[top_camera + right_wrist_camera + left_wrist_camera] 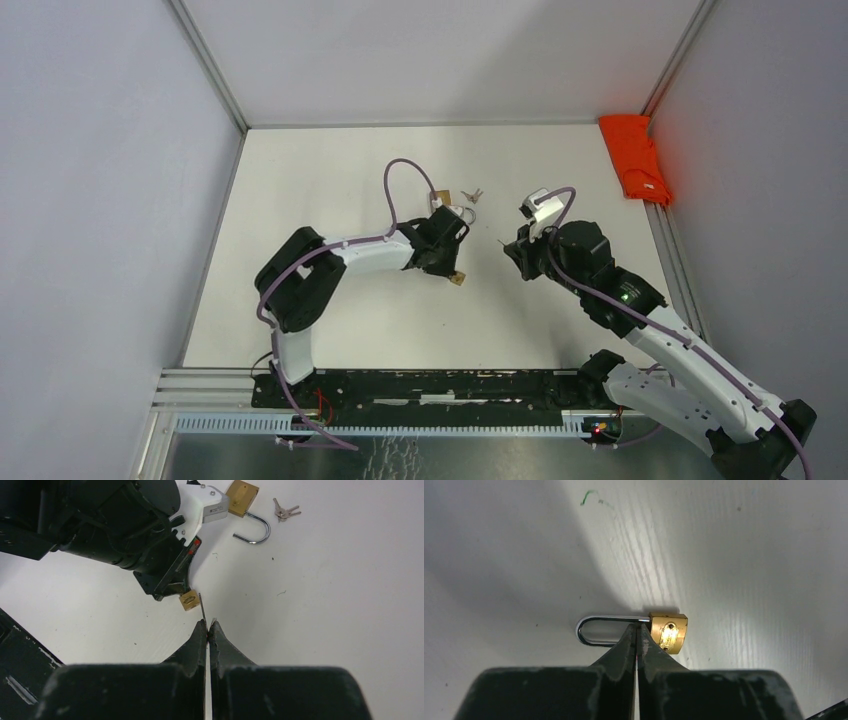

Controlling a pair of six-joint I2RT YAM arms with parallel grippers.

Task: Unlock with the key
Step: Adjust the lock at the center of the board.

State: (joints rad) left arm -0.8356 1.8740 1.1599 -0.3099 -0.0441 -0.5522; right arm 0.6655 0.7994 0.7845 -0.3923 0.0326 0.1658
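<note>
The left fingers [633,639] are pressing tight together, their tips pinching the steel shackle [596,629] of the small padlock [668,632] right beside its brass body. The shackle's near leg is vanishing behind those tips, so whether it is seated in the body I cannot tell. From overhead, this padlock is only peeking out as a brass corner under the left wrist, at the centre of the frame, with the rest covered by the arm. In the right wrist view its labelled face is showing just left of centre, while the black bulk of the left arm is filling the upper left and hiding the shackle completely. The right fingers [204,632] are also closed hard, gripping the key [201,605]. Only a thin blade is sticking up from the tips; the bow is buried between them. The blade is looking almost against the padlock here, but overhead the two are clearly standing apart. A second padlock [242,498], its shackle swung open, is lying on the white table [330,180] at the top of the frame, and its upper corner is being cut off by the edge. A bunch of keys [286,513] is lying just beside it, too small to count.
</note>
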